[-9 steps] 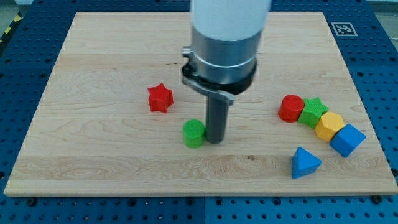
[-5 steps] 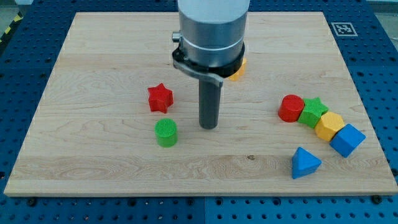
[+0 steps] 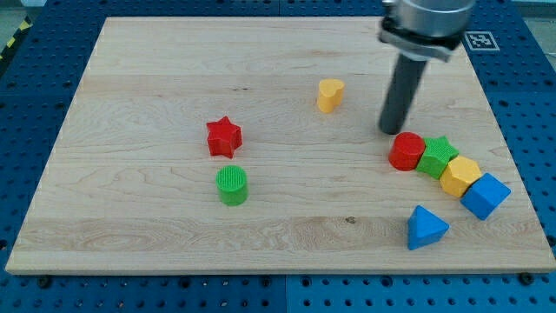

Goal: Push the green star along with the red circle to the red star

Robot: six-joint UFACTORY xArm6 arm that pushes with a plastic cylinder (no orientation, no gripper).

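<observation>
Pale wooden board (image 3: 130, 78) with fine grain, resting on a blue perforated table (image 3: 539, 130).

At the view's left of centre: a red star-shaped block (image 3: 223, 136), matte plastic, five blunt points. Just below it, apart: a green cylinder block (image 3: 232, 185) with a ribbed, finely lined top face.

Further right, toward the view's top: a yellow heart-shaped block (image 3: 329, 94), smooth, standing alone.

Right again: a dark straight rod coming down from a grey metal collar at the view's top edge. No gripper on this arm, so nothing open, nothing shut, nothing held. My tip (image 3: 390, 130) sits on the board just above and slightly left of the red round block (image 3: 406, 151), very near it; contact impossible to confirm.

That red cylinder, glossy, heads a curved chain at the view's right. Pressed against its right side: the green star-shaped block (image 3: 438, 156). Next in the chain, touching: a yellow block (image 3: 459, 175) with faceted sides, looks hexagonal. Then a blue angular block (image 3: 485, 195), exact shape hard to tell, at the chain's end near the board's right edge.

Below the chain, apart: a blue triangular block (image 3: 426, 227), sharp-edged.

Red circle and green star well apart from the red star, across the board.
</observation>
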